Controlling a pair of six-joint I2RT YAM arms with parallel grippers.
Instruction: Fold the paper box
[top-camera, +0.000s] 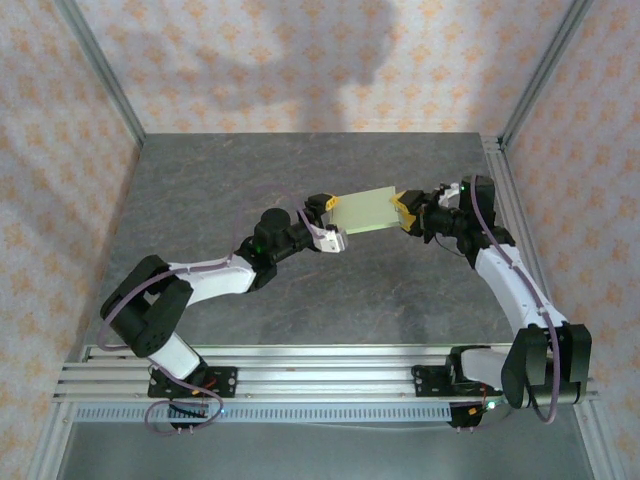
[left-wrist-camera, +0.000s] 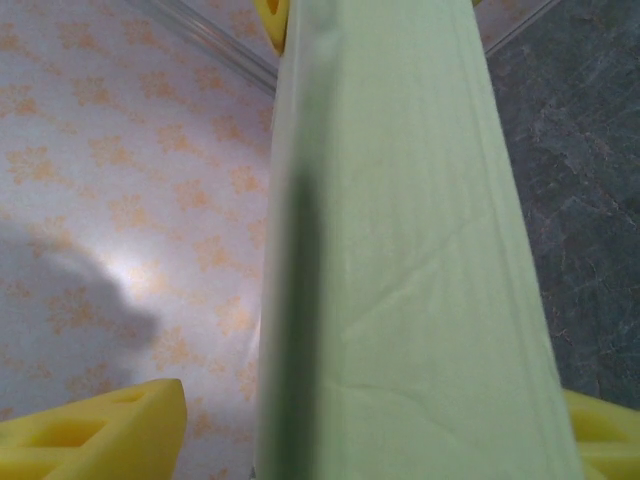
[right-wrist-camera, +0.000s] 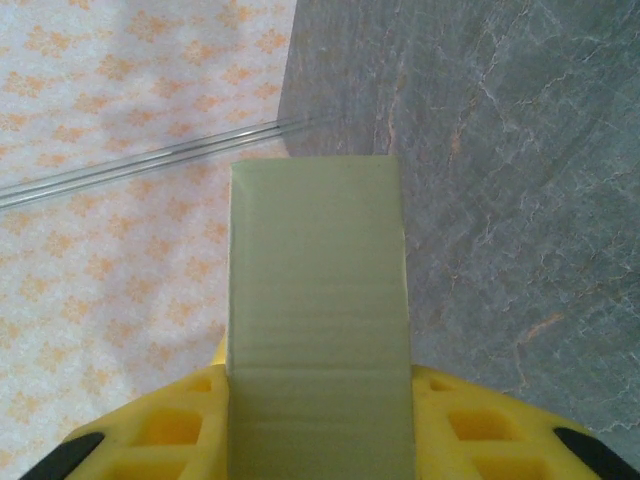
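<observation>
Two ends of the paper box (top-camera: 368, 210), hanging above the table (top-camera: 200, 200), are attended: our right gripper (top-camera: 405, 212) clamps one, our left gripper (top-camera: 333, 222) brackets the other with jaws apart, and we judge most folding remains.

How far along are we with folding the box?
Partway, I'd judge. Done: the paper box is up off the table, with one crease showing in the left wrist view. In hand: the right gripper clamps one end, and the left gripper straddles the other, jaws not closed on it. Left: it is not yet a square box.
</observation>
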